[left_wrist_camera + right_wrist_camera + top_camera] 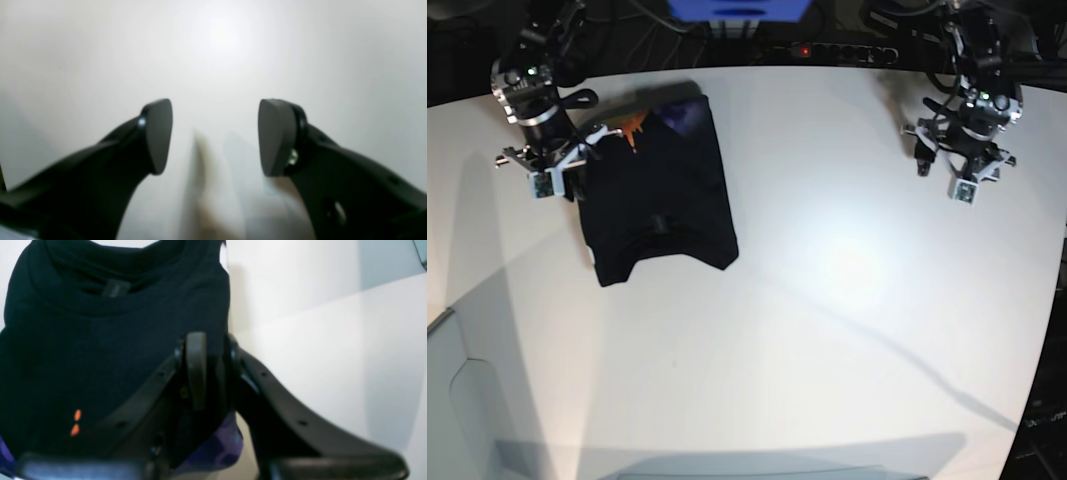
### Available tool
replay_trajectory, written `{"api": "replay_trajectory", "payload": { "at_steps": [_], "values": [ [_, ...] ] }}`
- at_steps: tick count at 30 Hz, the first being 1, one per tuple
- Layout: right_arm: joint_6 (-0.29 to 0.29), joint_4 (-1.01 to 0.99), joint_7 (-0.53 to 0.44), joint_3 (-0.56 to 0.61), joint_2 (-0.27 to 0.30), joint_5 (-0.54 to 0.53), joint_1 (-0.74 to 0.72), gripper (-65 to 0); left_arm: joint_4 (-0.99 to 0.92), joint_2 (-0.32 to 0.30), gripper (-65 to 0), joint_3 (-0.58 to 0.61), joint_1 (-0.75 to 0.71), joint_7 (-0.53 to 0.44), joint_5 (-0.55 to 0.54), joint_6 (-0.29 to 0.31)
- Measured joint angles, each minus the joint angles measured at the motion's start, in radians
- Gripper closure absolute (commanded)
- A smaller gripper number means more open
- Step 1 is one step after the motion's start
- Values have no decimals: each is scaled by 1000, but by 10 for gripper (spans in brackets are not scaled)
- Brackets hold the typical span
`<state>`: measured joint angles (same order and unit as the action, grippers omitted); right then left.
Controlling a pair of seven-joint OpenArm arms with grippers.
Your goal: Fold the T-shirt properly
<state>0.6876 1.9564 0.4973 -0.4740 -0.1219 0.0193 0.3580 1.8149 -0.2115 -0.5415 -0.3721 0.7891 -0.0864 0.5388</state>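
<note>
One T-shirt [659, 195], one table [827, 300], two grippers of mine. The shirt is black and lies folded into a compact rectangle on the white table, toward the far side on the base view's left, collar end pointing to the near edge and the orange print [635, 127] and purple patch at the far end. My right gripper [577, 160] sits at the shirt's far outer corner; from its wrist camera the two pads [196, 370] are nearly together with the black cloth lying below them, so I log it as empty above the shirt edge. In that view the collar with its small tag [115, 289] lies ahead of the fingers, two orange flecks [76, 421] show low on the left, and purple fabric [217, 446] lies just below the pads. My left gripper [962, 165] is at the opposite far side of the table, well apart from the shirt; its wrist view shows both pads [160, 135] spread wide with only blurred white surface between them, holding nothing. Open room: the whole near half of the table and the wide middle stretch between my two arms are bare white surface. The shirt's far end lies close to the table's far edge, with dark cables [847, 48] beyond it.
</note>
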Motion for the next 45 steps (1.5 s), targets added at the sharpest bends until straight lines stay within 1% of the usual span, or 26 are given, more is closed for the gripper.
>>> {"api": "replay_trajectory", "payload": {
  "at_steps": [3,6,11,17,22,26,38,41,43,45],
  "values": [
    [0,0,-2,0,0,0,0,-85,50,4,-389,0,-26,0,0,0],
    [0,0,-1,0,0,0,0,-83,98,30,-388,-1,-44,3,-2,-3],
    [0,0,0,0,0,0,0,-81,130,32,-388,-1,-103,1,0,0],
    [0,8,0,0,8,0,0,-81,131,79,-388,-110,-121,1,-3,5],
    [0,-1,0,0,8,0,6,-81,131,78,-388,-138,-122,1,-4,4],
    [0,-33,-1,22,9,0,13,-81,131,81,-388,-158,-126,1,-3,4],
    [0,-73,-13,21,17,-2,47,-81,134,82,-388,-158,-175,0,-5,4],
    [0,-69,-8,9,24,-5,58,-81,136,85,-387,-178,-191,0,-9,4],
    [0,-39,2,-13,24,-17,54,-81,136,84,-361,-194,-215,-2,-75,4],
    [0,-2,-28,-42,27,-80,49,-81,136,85,-292,-208,-244,0,-144,5]
  ]
}}
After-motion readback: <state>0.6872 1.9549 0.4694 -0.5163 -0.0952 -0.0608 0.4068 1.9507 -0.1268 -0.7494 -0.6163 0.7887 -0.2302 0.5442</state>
